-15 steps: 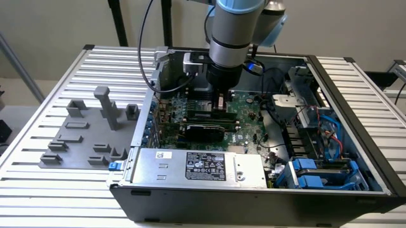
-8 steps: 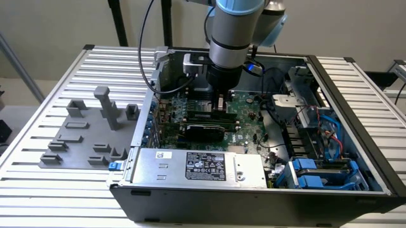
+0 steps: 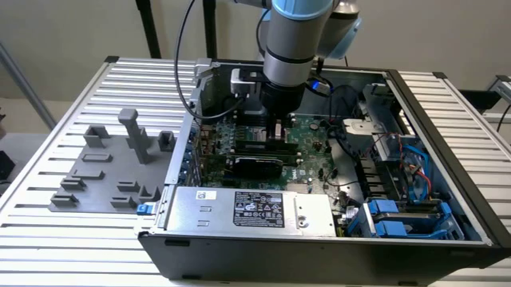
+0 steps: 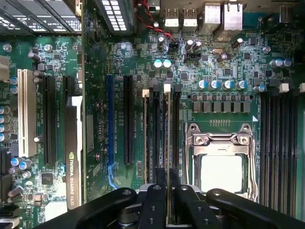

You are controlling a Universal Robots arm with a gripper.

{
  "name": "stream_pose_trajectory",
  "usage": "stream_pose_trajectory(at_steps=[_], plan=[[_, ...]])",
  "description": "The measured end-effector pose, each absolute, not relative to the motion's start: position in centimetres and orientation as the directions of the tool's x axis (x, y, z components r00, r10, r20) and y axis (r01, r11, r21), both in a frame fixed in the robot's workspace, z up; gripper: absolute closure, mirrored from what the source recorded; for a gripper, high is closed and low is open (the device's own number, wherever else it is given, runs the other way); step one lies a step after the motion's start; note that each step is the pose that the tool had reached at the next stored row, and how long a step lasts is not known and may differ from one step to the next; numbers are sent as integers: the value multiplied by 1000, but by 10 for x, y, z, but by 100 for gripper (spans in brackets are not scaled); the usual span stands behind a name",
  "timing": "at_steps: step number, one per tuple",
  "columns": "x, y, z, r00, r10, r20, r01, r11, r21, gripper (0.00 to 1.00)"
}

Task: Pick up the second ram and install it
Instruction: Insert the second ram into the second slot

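We find the gripper (image 4: 167,191) lowered into the open computer case (image 3: 447,233), directly over the motherboard (image 4: 228,62). Its jaws are clenched on the second ram (image 4: 167,138), seen edge-on in the wrist view as a thin strip running up from between the fingertips. The stick stands upright in line with the bank of memory slots (image 4: 159,138) just beside the processor socket (image 4: 220,162). We cannot tell whether its lower edge is already in a slot or only above one.

In the exterior view the arm (image 3: 294,36) stands near vertical above the board, with the black graphics card (image 3: 257,162) just in front of it. The grey fixture block (image 3: 108,173) sits on the slatted worktop (image 3: 48,239), close beside the case.

Risks we judge from here:
- The stick may sit slightly off the slot line; pressing down would then bend it or scrape the contacts.
- The neighbouring slots lie close together, so it may enter the wrong one.
- The end latches (image 4: 167,88) may be shut or only partly open, blocking seating.
- Uneven pressure could seat one end alone.
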State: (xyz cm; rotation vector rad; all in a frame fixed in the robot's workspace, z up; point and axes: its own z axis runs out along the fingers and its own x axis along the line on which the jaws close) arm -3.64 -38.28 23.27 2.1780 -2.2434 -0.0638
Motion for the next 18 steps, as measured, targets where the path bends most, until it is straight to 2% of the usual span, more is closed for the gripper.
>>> stream_pose_trajectory(at_steps=[18], plan=[[-36,-383,226,-22,-1000,-19,-999,21,39,87]])
